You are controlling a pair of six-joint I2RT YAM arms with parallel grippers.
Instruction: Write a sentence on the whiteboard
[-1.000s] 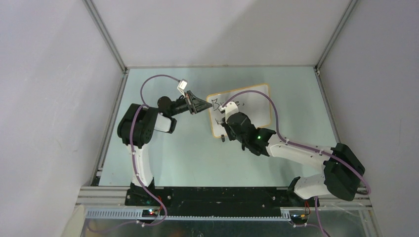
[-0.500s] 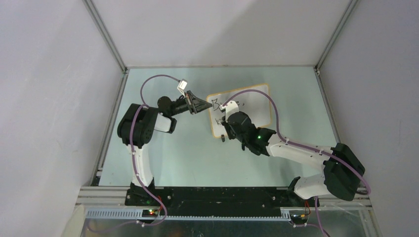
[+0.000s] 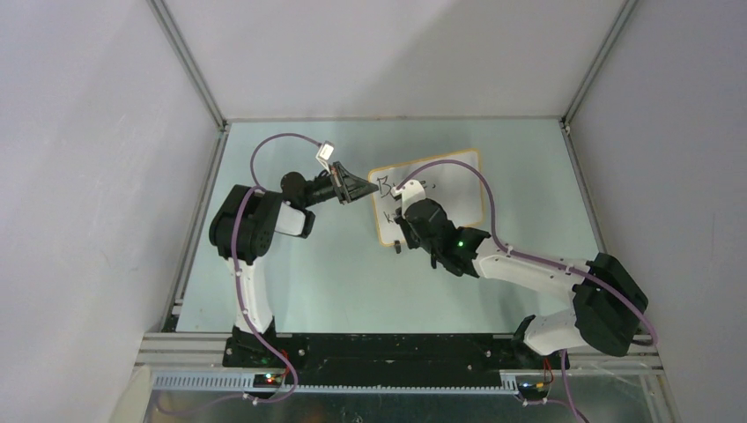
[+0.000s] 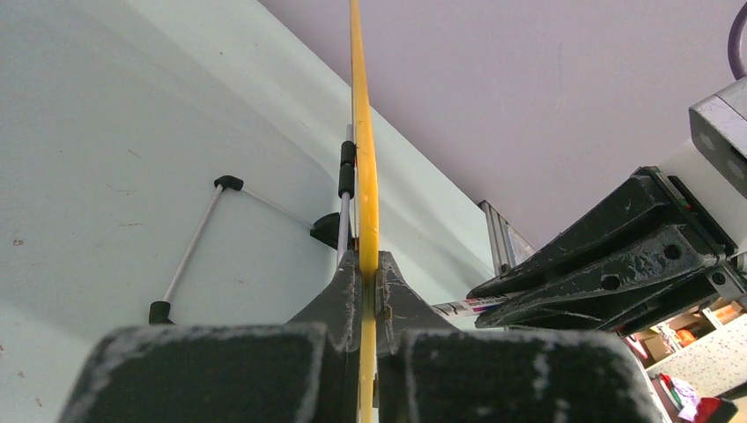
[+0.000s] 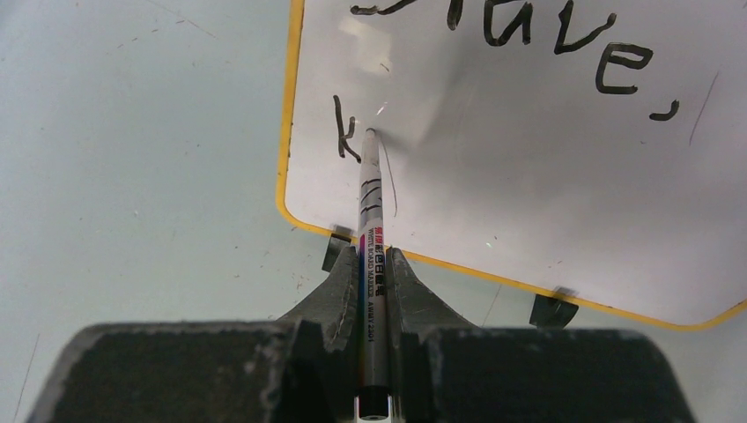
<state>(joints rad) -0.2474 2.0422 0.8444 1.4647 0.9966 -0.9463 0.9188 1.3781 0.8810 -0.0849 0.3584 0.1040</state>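
Your right gripper (image 5: 372,257) clamps the slim white marker (image 5: 368,198) — tip probably touching the orange-framed whiteboard (image 5: 546,194) just right of the black "k" (image 5: 343,132); left gripper (image 4: 362,264) pinches its edge.

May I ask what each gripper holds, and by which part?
Left gripper clamps the orange-framed white whiteboard by its edge; right gripper holds the white marker pen by its rear half.

The left arm (image 3: 251,225) reaches rightward, elbow bent; the left gripper (image 4: 361,267) is clamped on the whiteboard (image 4: 361,132) rim. The right arm (image 3: 528,269) stretches forward and left; the right gripper (image 5: 372,257) pinches a marker (image 5: 370,194).
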